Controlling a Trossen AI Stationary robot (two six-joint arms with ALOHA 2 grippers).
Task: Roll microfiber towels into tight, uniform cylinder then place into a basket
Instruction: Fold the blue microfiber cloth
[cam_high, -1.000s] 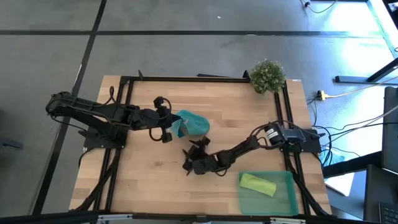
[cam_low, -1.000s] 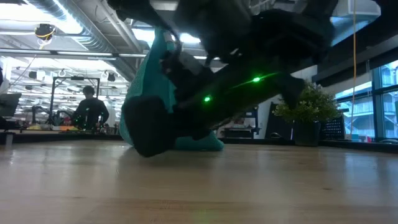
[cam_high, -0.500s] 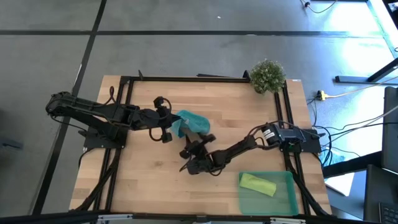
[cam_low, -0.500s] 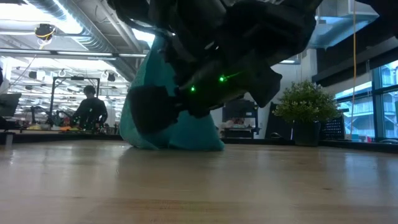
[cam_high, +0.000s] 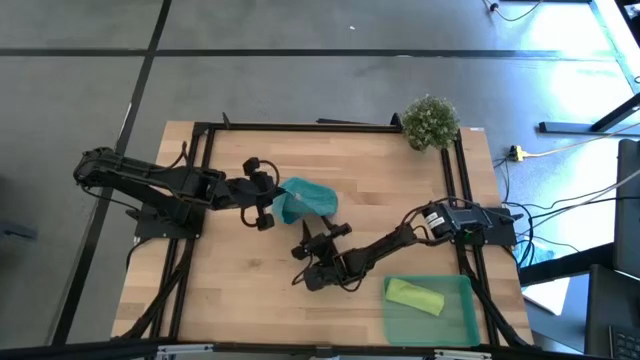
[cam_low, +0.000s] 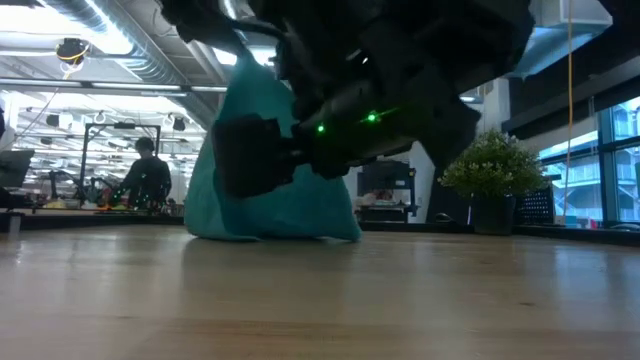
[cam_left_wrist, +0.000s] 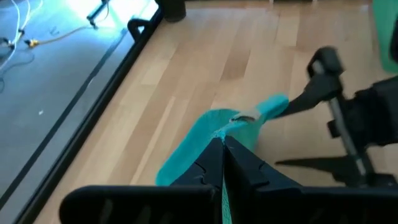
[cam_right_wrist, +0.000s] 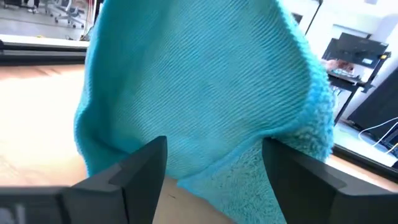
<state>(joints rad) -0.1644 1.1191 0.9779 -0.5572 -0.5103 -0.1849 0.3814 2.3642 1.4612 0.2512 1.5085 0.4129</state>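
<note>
The teal towel stands bunched in a tent shape at mid-table, its lower part resting on the wood. My left gripper is shut on the towel's left side. My right gripper is open and empty, just on the near side of the towel and pointing at it. In the right wrist view the towel fills the space ahead of the spread fingers. The lime green towel lies rolled in the translucent green basket at the near right. My left gripper pinches a raised edge of the teal towel between its two shut fingers, slanting down from the table's left. The towel droops away from the fingers, and its far and lower part lies on the table. One layer or several, I cannot tell.
A small bushy plant stands at the far right corner. A black frame runs around the table's edges. Bare wood lies at the near left. A person shows far off in the room behind.
My right gripper went toward the teal towel and rose, staying open. The towel has sunk and spread, so it now rests on the table with a broader base, while my left gripper keeps hold of it.
</note>
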